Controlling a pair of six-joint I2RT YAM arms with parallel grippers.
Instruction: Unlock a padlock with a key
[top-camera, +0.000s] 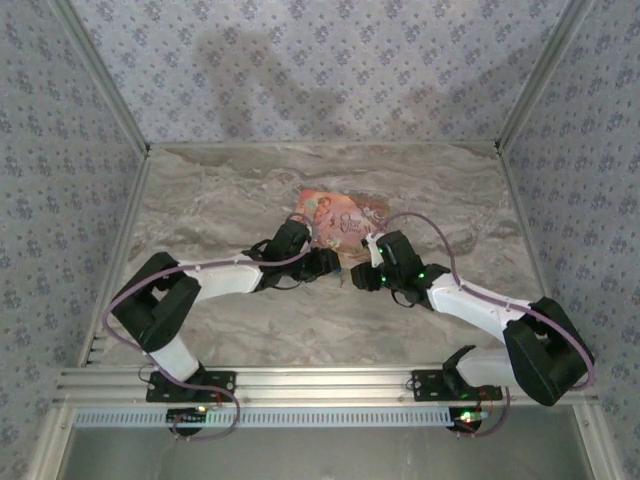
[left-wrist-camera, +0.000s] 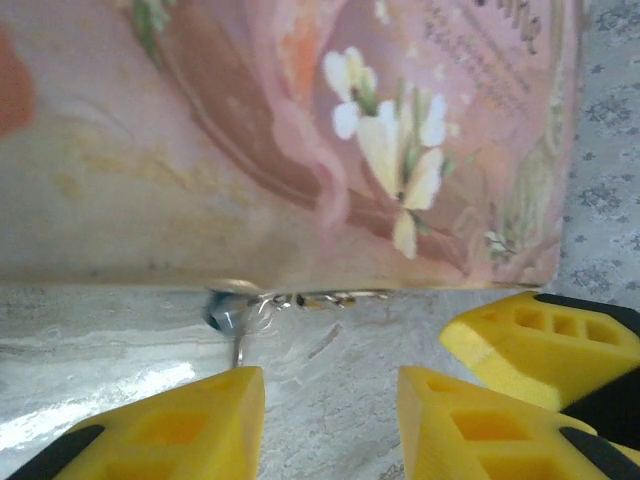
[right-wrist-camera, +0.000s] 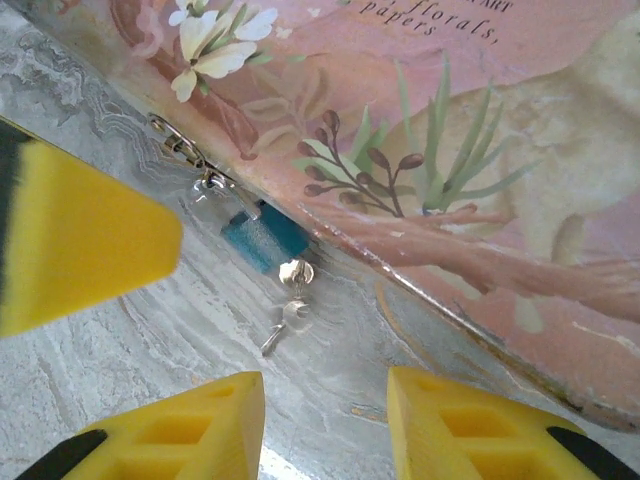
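Grey-veined marble tabletop (top-camera: 220, 200) carries two arms, one pink flowered case (top-camera: 338, 220), one small blue padlock and, as far as I can count, one silver key. From above, the left gripper (top-camera: 333, 266) and right gripper (top-camera: 357, 277) sit nose to nose just before the case's near edge; the lock is too small to make out there. The left wrist view has the left gripper (left-wrist-camera: 330, 420) with its jaws parted over bare marble, holding nothing, and beyond them the padlock (left-wrist-camera: 224, 314), blurred, under the case's edge. The right wrist view is sharper: the right gripper (right-wrist-camera: 325, 420) likewise stands parted and empty, the key (right-wrist-camera: 285, 325) hangs from the padlock just beyond it, and the padlock (right-wrist-camera: 262, 235) hangs from a metal hasp (right-wrist-camera: 175, 140) on the case. The case is shut, its contents hidden.
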